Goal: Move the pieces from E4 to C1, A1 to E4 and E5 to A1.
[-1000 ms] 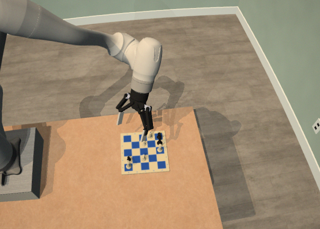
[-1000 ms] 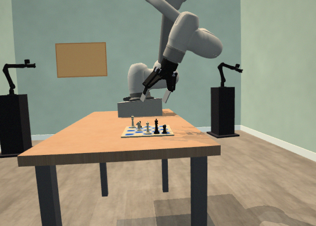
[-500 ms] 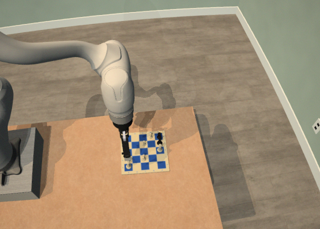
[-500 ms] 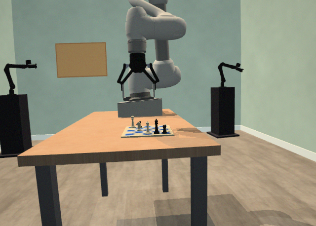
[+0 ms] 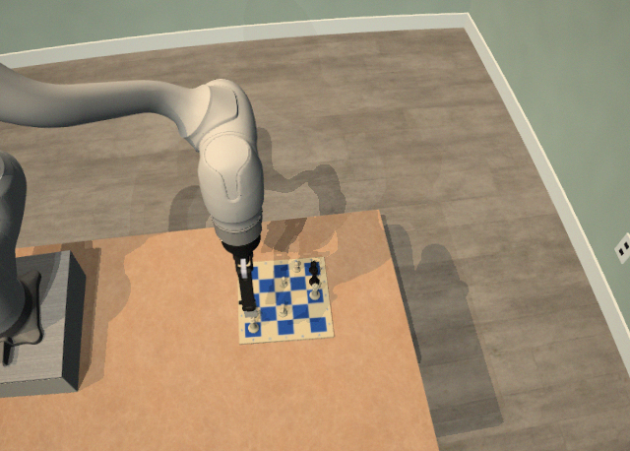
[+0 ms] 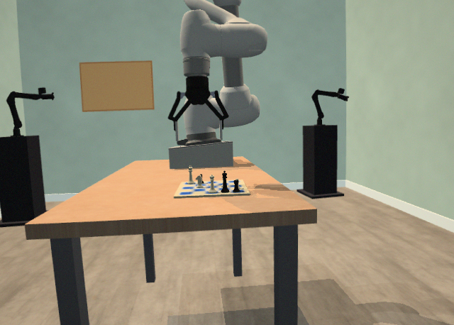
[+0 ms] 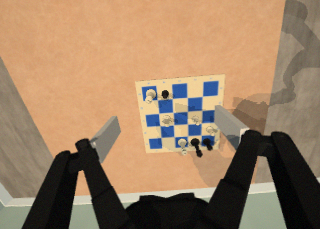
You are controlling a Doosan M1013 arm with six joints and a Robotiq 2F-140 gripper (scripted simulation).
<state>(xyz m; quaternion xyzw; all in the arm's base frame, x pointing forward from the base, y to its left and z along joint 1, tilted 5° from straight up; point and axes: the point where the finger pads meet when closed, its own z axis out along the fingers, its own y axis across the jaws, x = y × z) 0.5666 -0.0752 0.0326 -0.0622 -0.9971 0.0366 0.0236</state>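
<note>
The small blue-and-cream chessboard point(image 5: 284, 299) lies on the wooden table; it also shows in the exterior view point(image 6: 211, 188) and the wrist view point(image 7: 181, 115). Its edge labels are too small to read. A tall white piece point(image 5: 252, 324) point(image 7: 149, 95) stands in one corner with a small black piece point(image 7: 165, 94) beside it. At the opposite side stand two black pieces point(image 7: 200, 144) point(image 6: 224, 181) next to white pieces point(image 7: 182, 144). More white pieces point(image 7: 166, 120) stand mid-board. My gripper point(image 6: 198, 136) point(image 7: 165, 119) point(image 5: 248, 303) hangs high above the board, pointing down, open and empty.
The arm's grey base block point(image 6: 201, 155) point(image 5: 37, 324) sits at the table's far end. Two black pedestals with small arms point(image 6: 319, 160) point(image 6: 20, 178) stand on the floor beside the table. The table edge point(image 5: 402, 308) runs close to the board's right side.
</note>
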